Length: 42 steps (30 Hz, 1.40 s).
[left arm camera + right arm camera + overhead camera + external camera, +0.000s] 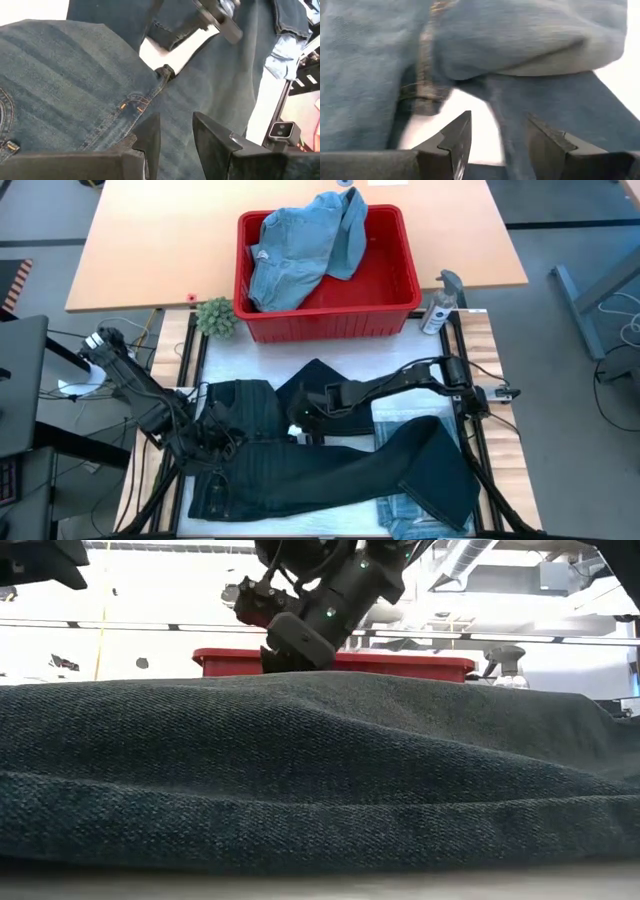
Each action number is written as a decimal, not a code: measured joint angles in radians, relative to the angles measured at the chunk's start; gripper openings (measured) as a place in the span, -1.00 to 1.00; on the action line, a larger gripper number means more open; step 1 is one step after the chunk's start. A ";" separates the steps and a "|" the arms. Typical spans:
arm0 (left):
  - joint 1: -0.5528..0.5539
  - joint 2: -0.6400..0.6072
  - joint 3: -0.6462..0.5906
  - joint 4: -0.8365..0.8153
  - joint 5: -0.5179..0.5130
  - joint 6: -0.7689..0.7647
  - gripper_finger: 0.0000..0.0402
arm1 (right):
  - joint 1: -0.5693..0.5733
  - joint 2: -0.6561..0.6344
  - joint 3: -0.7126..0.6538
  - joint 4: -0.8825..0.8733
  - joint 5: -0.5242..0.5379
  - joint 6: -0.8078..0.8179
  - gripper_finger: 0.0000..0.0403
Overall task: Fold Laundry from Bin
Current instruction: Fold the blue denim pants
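now we are hovering both hands over the trousers (300, 470) spread on the bench (215, 350): left hand (175, 137) narrowly parted, right hand (497, 137) wider, neither holding cloth. denim is only partly filling the bin (395, 305).

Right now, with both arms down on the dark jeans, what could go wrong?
1. Both grippers, left and right, sit close over the jeans; they might collide.
2. The jeans overlap a lighter denim piece; a pull could drag it along.
3. The spray bottle stands by the right arm and might get knocked.
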 joint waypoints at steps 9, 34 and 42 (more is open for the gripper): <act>-0.078 0.138 0.000 0.001 0.004 -0.106 -0.49 | -0.001 0.011 -0.006 0.004 0.017 -0.018 -0.03; -0.165 0.318 0.000 0.050 0.086 -0.342 -0.49 | -0.019 0.092 -0.012 0.048 -0.007 -0.058 -0.03; -0.167 0.318 -0.054 0.056 0.057 -0.352 -0.49 | -0.020 0.115 -0.009 -0.011 0.124 0.021 -0.31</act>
